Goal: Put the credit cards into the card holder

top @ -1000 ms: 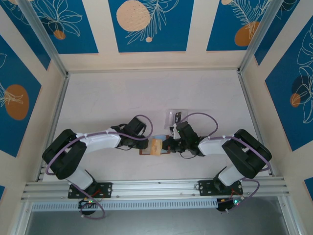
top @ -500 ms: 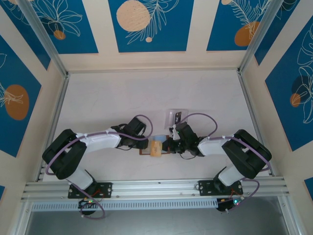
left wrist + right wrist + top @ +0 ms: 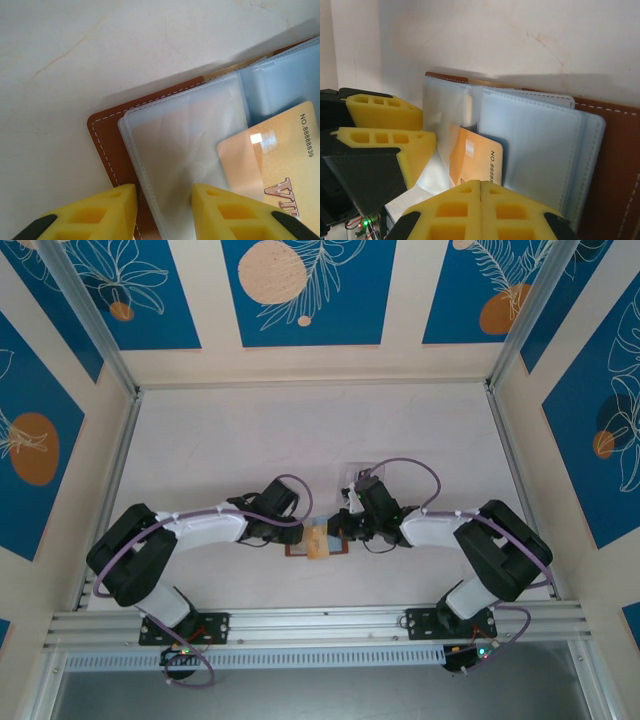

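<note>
Right gripper (image 3: 480, 186) shut and empty near credit card (image 3: 475, 152) (gold); card holder (image 3: 615, 150) open.

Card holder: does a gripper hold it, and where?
No clear grasp: the left gripper's parted fingers straddle the card holder's outer edge, one over brown cover, one over clear sleeve.

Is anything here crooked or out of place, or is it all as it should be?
The gold card sits askew: tilted, only partly tucked among the clear sleeves of the open card holder, its number end sticking out. The right pincer is shut but empty.
</note>
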Motion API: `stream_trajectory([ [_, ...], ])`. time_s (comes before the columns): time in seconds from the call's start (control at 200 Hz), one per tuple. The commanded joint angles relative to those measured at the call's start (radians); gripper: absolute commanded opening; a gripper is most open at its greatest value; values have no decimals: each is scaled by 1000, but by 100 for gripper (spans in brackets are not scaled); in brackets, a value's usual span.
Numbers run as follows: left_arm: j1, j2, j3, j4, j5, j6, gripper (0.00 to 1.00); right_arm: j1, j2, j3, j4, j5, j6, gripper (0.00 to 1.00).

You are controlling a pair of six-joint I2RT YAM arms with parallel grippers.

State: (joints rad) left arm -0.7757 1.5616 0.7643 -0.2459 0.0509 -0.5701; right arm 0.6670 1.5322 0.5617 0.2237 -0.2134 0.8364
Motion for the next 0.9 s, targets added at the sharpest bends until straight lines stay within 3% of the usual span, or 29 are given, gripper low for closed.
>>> stream_trajectory([
  [0.0, -9, 37, -34, -73, -29, -13, 34, -7, 27, 21, -14, -44, -14, 0],
  [0.04, -8, 36, -33, -73, -29, -11, 34, -13, 30, 26, -16, -66, -17, 0],
  [0.215, -9, 41, -35, -68, -29, -11, 34, -14, 28, 47, -57, -98, -40, 23],
  [0.325, -8, 44, -40, -63, -29, -13, 34, 2, 43, 81, -118, -72, -68, 30],
  [0.48, -10, 23, -33, -80, -23, -9, 34, 19, 58, 114, -185, -25, -89, 31],
  [0.705, -7, -122, 51, -208, -19, -14, 37, 17, 80, 114, -203, -8, -80, 29],
  [0.895, -9, -129, 95, -197, 72, -22, 30, 14, 86, 119, -208, -21, -82, 27],
])
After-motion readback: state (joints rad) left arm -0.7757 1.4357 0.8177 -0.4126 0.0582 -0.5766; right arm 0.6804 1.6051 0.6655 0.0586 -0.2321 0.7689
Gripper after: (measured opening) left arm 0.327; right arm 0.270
